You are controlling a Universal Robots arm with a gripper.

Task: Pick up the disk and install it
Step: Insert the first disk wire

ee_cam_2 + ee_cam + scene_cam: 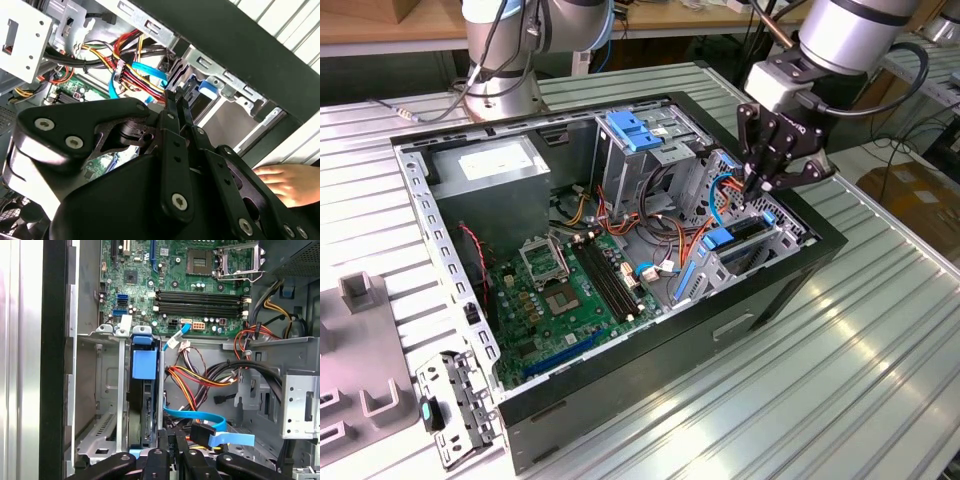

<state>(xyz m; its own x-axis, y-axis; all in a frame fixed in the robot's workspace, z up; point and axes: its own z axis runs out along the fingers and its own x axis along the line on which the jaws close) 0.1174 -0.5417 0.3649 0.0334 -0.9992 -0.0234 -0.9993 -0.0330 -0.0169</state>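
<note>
Second wrist view: a hand [287, 184] beside the computer case [240, 55].

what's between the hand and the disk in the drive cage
Nothing sizeable: in the first wrist view the hand sits right at the end of the disk, with the blue flat cable just beside it.

Matt black metal pincer [767, 183], blue plastic disk [144, 365] rails, ribbed bare-metal table [860, 350]
</note>
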